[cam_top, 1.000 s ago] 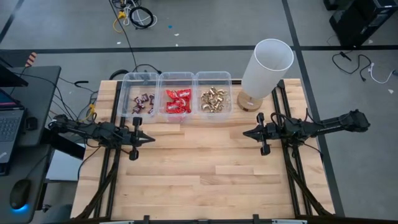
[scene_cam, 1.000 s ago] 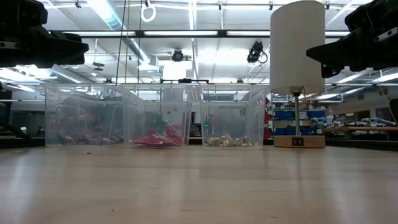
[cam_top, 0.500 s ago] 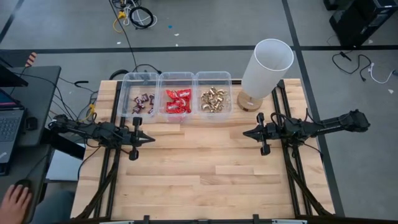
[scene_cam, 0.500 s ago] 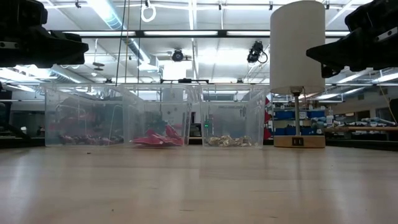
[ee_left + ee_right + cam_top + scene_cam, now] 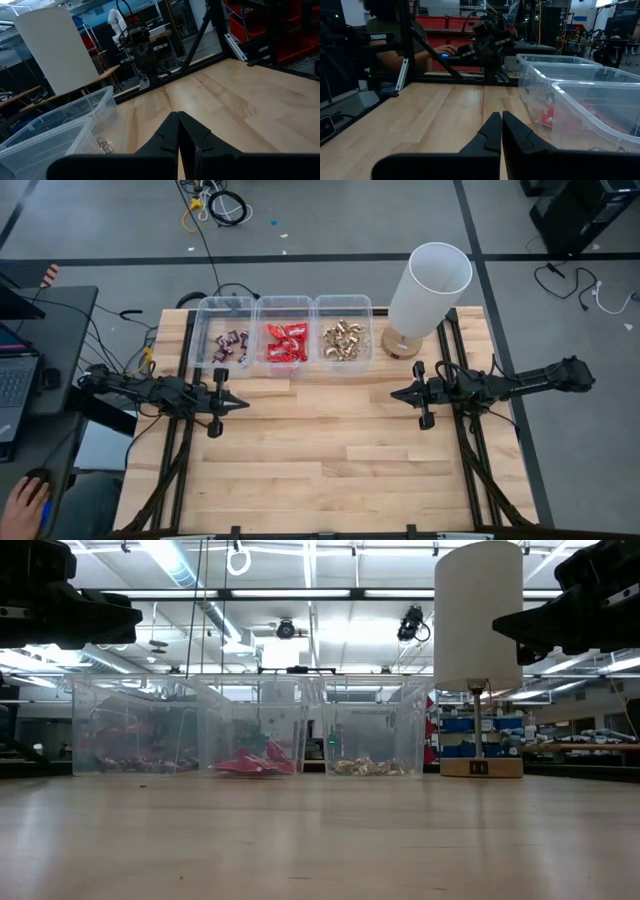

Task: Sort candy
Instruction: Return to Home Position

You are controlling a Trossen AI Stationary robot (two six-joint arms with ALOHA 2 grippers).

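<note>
The candy is held in three clear bins (image 5: 285, 299) set side by side along the far edge of the tabletop (image 5: 320, 450): dark mini bars (image 5: 232, 343) in the left bin, red packets (image 5: 286, 342) in the middle, gold-foil pieces (image 5: 342, 340) in the right. With one kind to each bin, the sorting is judged complete. A lamp (image 5: 428, 288) is stood just beside the right bin.

The left end effector (image 5: 240, 404) and right end effector (image 5: 394, 394) are parked apart over bare wood. Each has its fingers pressed together on nothing, which suits a rest pose.

In the low view the dark bars are blurred behind the bin wall. Stray mixed pieces cannot be ruled out. The lamp's base is partly covered by its shade.
</note>
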